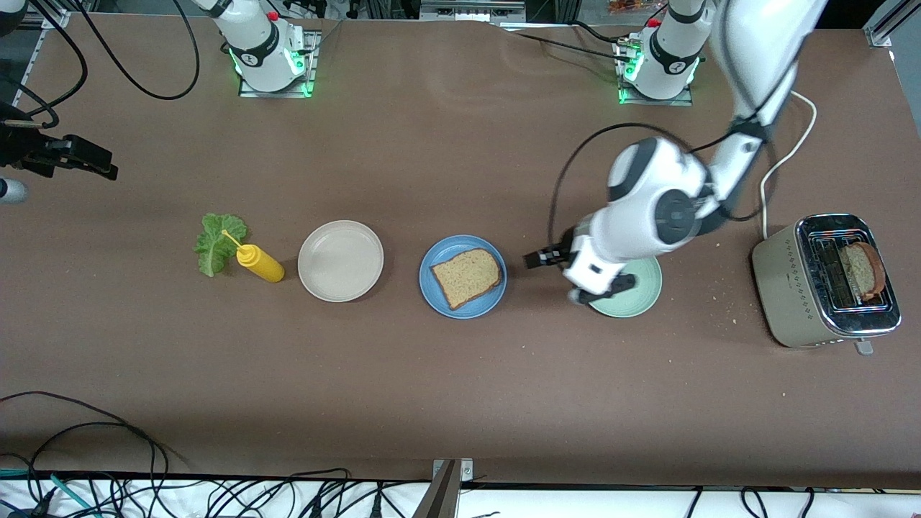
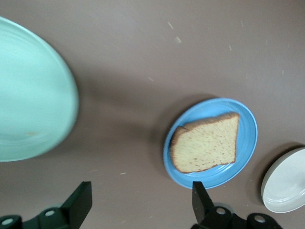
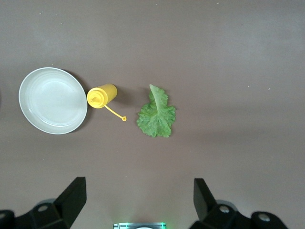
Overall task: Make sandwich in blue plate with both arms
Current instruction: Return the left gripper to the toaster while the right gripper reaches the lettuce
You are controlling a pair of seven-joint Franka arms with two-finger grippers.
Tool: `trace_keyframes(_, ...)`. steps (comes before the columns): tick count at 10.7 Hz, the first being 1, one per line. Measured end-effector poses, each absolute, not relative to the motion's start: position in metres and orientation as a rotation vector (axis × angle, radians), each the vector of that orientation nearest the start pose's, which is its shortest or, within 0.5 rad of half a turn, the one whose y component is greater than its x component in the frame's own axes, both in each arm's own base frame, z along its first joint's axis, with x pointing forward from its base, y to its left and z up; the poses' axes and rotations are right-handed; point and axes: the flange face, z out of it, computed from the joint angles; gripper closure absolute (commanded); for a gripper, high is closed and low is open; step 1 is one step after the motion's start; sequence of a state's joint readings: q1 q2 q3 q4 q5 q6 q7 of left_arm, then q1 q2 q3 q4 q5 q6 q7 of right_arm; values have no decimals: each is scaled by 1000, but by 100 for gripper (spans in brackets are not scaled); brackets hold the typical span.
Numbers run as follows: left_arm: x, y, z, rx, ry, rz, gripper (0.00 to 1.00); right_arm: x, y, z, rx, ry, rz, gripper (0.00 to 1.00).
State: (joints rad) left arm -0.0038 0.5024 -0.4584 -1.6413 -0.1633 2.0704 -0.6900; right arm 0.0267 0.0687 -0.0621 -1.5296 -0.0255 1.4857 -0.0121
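The blue plate (image 1: 446,250) sits mid-table with one brown bread slice (image 1: 466,277) lying flat on it. In the left wrist view the blue plate (image 2: 248,138) and its bread slice (image 2: 207,143) show beside one finger. My left gripper (image 1: 572,277) (image 2: 140,202) hangs open and empty over the bare table between the blue plate and the pale green plate (image 1: 642,293). A second bread slice (image 1: 860,267) stands in the toaster. The lettuce leaf (image 1: 218,241) (image 3: 156,114) lies toward the right arm's end. My right gripper (image 1: 86,160) (image 3: 140,200) waits high up, open and empty.
A yellow squeeze bottle (image 1: 260,264) (image 3: 101,95) lies beside the lettuce. An empty beige plate (image 1: 340,260) (image 3: 52,100) sits between the bottle and the blue plate. The toaster (image 1: 799,288) stands at the left arm's end, with crumbs around it. The pale green plate (image 2: 28,95) is empty.
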Motion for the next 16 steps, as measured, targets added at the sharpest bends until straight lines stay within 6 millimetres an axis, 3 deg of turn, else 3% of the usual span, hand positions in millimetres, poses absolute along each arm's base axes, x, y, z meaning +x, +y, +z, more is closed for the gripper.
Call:
trace_keyframes(2,636,-212,410,-3252,-596,322,0,572,-24,582,-3163,43,226,0)
trace_keyframes(3,645,-189,430,-3206,-594,270,0,577,-24,570,-3161,45,257,0)
trace_keyframes(6,654,-142,473,-3107,-447,98,0,595,-31,533,-3161,66,307,0)
trace_keyframes(9,654,-73,505,-3105,-229,57,0,607,-38,494,-3170,162,269,0)
trace_keyframes(11,649,-26,521,-3096,-196,63,0,610,-41,463,-3182,265,229,0)
trace_keyframes(12,645,-10,526,-3089,-211,82,0,610,-48,443,-3184,295,214,0)
trace_keyframes(16,640,21,534,-3081,-245,85,0,610,-61,358,-3185,342,140,0)
